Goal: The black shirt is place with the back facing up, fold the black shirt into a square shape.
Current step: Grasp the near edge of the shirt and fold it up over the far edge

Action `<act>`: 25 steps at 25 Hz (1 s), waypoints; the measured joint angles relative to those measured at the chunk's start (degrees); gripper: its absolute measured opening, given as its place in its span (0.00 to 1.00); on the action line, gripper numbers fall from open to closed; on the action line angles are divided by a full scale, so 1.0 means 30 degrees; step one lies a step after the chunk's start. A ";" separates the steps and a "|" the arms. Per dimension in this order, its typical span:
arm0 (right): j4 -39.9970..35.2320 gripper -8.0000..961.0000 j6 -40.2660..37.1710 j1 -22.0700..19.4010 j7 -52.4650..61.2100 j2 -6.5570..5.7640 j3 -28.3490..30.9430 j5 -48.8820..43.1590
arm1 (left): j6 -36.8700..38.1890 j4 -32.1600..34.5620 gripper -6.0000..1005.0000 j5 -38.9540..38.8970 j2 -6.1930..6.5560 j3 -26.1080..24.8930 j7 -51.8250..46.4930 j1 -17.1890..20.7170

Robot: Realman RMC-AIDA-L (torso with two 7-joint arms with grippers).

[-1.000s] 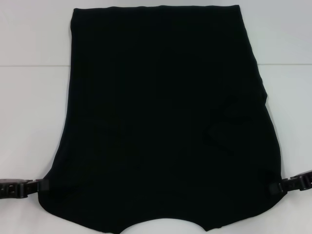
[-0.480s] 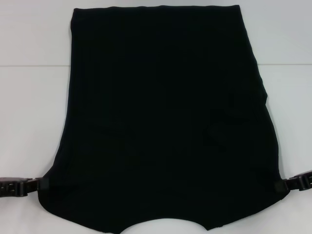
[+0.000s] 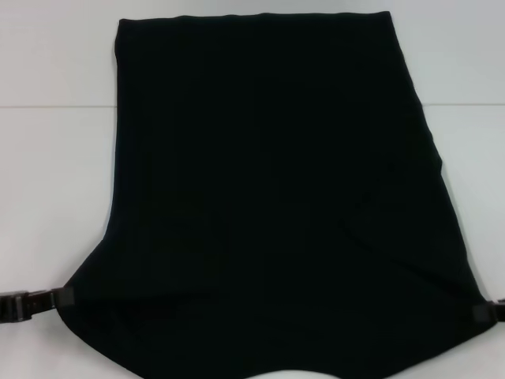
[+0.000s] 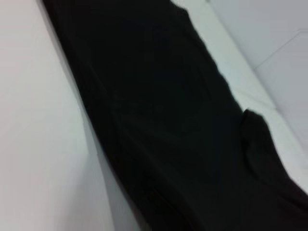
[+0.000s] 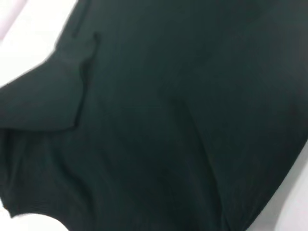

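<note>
The black shirt (image 3: 268, 197) lies lengthwise on the white table (image 3: 47, 174), plain side up, its far hem straight at the back. Its near end is stretched wide between my two grippers. My left gripper (image 3: 63, 298) is shut on the shirt's near left corner, and my right gripper (image 3: 480, 313) is shut on the near right corner at the frame's edge. A curved neckline shows at the bottom edge between them. In the left wrist view the black shirt (image 4: 159, 120) runs as a long dark band. In the right wrist view the black shirt (image 5: 183, 120) fills the picture, with a folded flap on one side.
The table shows bare white on both sides of the shirt and beyond its far hem. A thin seam line (image 3: 55, 106) crosses the tabletop behind the shirt.
The left gripper has risen a little with its corner in it, and the right one has closed and moved outward. The shirt's near end now spreads wider and a crease runs inward from the right gripper.
</note>
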 joint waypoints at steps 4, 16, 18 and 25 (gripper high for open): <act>-0.0412 0.07 -0.1845 -0.1070 -0.1595 -0.0118 0.1593 -0.0002 | 0.1226 -0.0152 0.04 -0.0002 0.0029 -0.0768 0.0092 0.0342; -0.1258 0.07 -0.5003 -0.4746 -0.5902 -0.0720 0.4585 -0.0144 | 0.4417 -0.0666 0.04 0.0110 -0.0555 -0.1109 0.0991 0.2066; -0.1241 0.07 -0.5186 -0.5206 -0.6457 -0.0757 0.4832 -0.0145 | 0.4751 -0.0748 0.04 0.0122 -0.0692 -0.1054 0.1172 0.2310; -0.1241 0.07 -0.5643 -0.4788 -0.6899 -0.0857 0.6329 -0.0067 | 0.4631 -0.1342 0.04 -0.0010 -0.0678 -0.1083 0.1232 0.1830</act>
